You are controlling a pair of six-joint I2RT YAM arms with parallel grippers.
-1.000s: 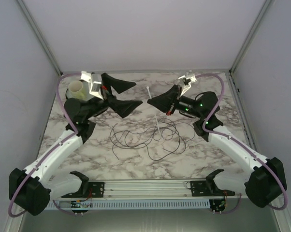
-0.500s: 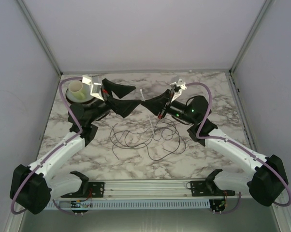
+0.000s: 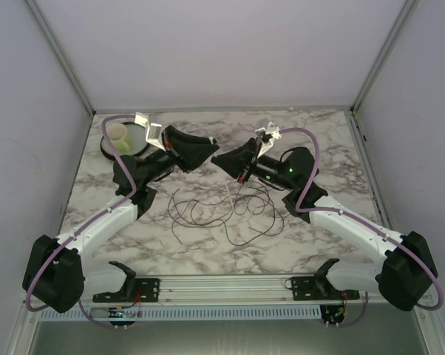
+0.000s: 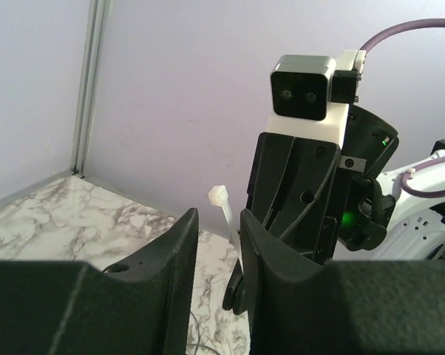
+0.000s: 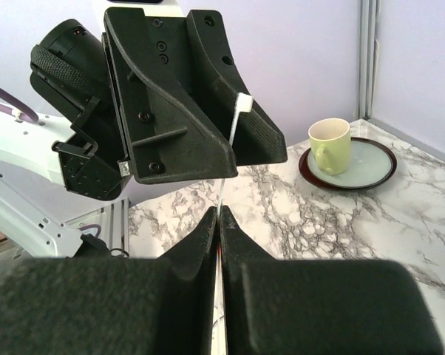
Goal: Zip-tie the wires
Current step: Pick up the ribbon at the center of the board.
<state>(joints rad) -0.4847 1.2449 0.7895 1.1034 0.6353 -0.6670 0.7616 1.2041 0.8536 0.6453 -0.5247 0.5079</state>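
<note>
The wires (image 3: 241,203) lie as a loose tangle of thin dark loops on the marble table (image 3: 318,140), below both grippers. My right gripper (image 5: 218,211) is shut on a white zip tie (image 5: 232,133), whose strap rises from its jaws to the square head. My left gripper (image 4: 217,216) faces it tip to tip above the wires. Its jaws stand a narrow gap apart around the zip tie (image 4: 224,207), and the strap leans against the right finger. From above, left gripper (image 3: 208,148) and right gripper (image 3: 215,159) almost meet. The strap's tail (image 3: 231,194) hangs toward the wires.
A pale yellow cup (image 3: 117,133) stands on a dark-rimmed pale saucer (image 3: 106,150) at the table's back left, close behind the left wrist. A metal rail (image 3: 222,285) runs along the near edge. Enclosure walls surround the table on three sides.
The left gripper has stayed close to the zip tie's upper end, and its jaws have narrowed from wide apart. The right gripper has carried the tie a little leftward.
</note>
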